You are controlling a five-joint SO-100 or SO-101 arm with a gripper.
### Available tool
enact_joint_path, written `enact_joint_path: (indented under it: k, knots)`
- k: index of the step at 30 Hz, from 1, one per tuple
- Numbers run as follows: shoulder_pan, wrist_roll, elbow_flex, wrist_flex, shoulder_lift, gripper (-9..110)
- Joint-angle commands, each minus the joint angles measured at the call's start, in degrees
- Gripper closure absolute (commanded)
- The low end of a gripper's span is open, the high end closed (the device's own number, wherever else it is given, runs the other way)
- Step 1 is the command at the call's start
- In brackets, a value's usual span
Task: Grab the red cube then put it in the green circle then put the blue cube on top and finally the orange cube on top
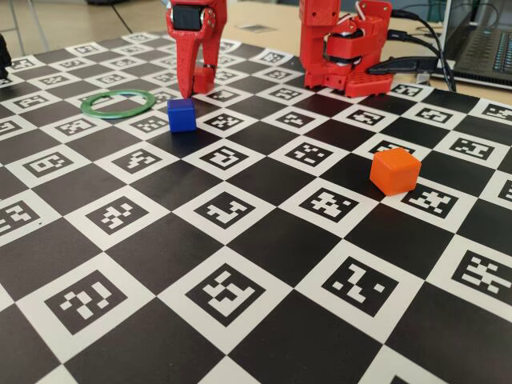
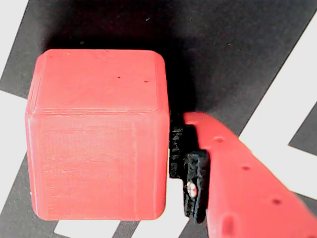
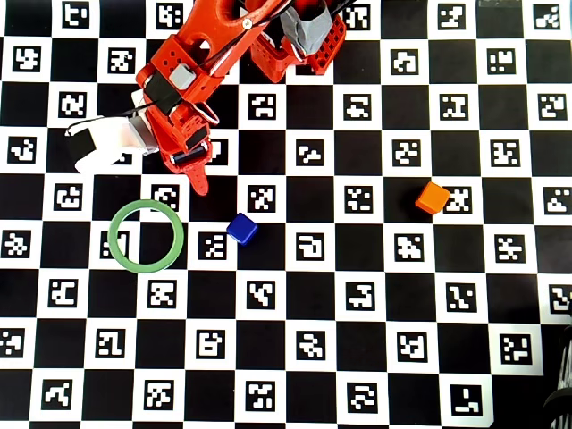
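Note:
The red cube point(image 2: 99, 148) fills the wrist view, with one black-padded finger point(image 2: 237, 173) pressed against its right side; the other finger is out of that view. In the fixed view my gripper point(image 1: 198, 86) points down at the far left with its fingers on either side of the red cube point(image 1: 205, 80), shut on it at mat level. The arm hides the cube in the overhead view, where the gripper point(image 3: 195, 170) sits just above the green circle point(image 3: 113, 236). The green circle point(image 1: 120, 116) lies empty. The blue cube point(image 1: 181, 115) point(image 3: 241, 229) stands to the ring's right. The orange cube point(image 1: 395, 171) point(image 3: 433, 197) sits far right.
A black-and-white checkered mat point(image 1: 240, 264) with printed markers covers the table. The arm's red base point(image 1: 344, 48) stands at the back, with cables and a laptop point(image 1: 484, 40) behind it at the right.

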Motion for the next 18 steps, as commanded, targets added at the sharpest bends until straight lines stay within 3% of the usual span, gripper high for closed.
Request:
enact_joint_path:
  k: [1, 18]
  knots:
    - [-0.35, 0.0, -1.41, -0.62, 0.79, 61]
    - [-0.26, 1.67, -1.67, -1.14, 0.88, 100]
